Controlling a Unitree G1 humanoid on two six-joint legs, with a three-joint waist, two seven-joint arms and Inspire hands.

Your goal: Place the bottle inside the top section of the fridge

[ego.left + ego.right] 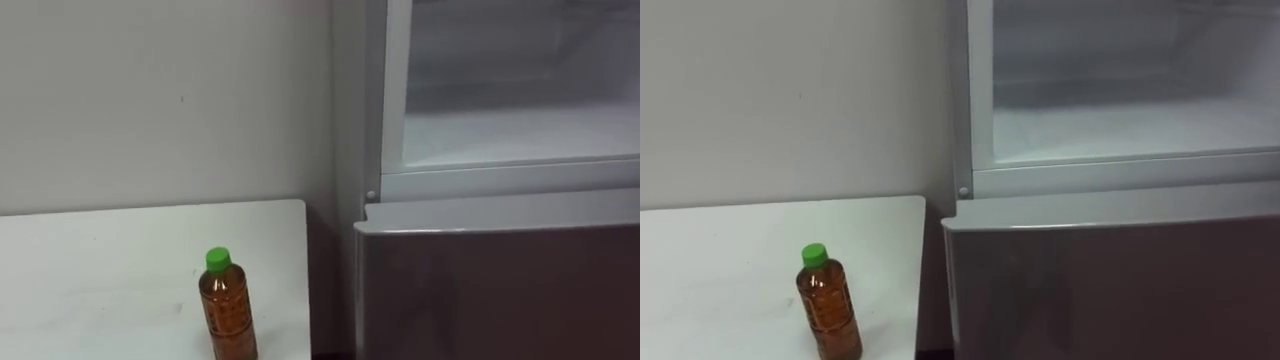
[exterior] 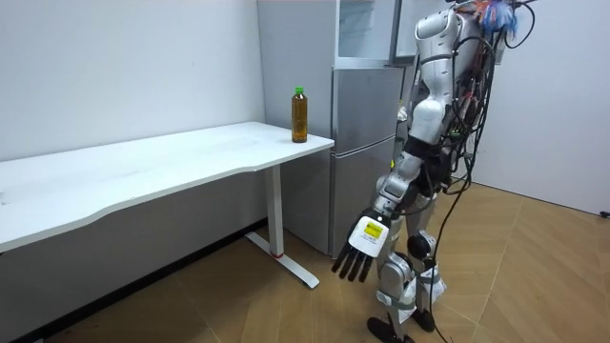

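At this moment your bottle (image 1: 228, 305) stood upright on the white table (image 1: 100, 260), green cap up, close to the corner beside the fridge (image 2: 362, 143). Nothing was touching it. That spot suited the job, I'd judge: a short carry to the upper compartment (image 1: 510, 130), which lay open with its pale shelf bare and ready to take the bottle. The grey lower door (image 1: 500, 290) below it was closed.

You had the robot standing right in front of the fridge, with the table on its left. Its left hand (image 2: 363, 250) hung low beside its leg, well away from the bottle, with fingers straight and holding nothing. The room view suggested the upper door was swung aside, though I couldn't be sure from that angle. The reach for the bottle had not begun, and that lowered left hand was the one on the bottle's side.
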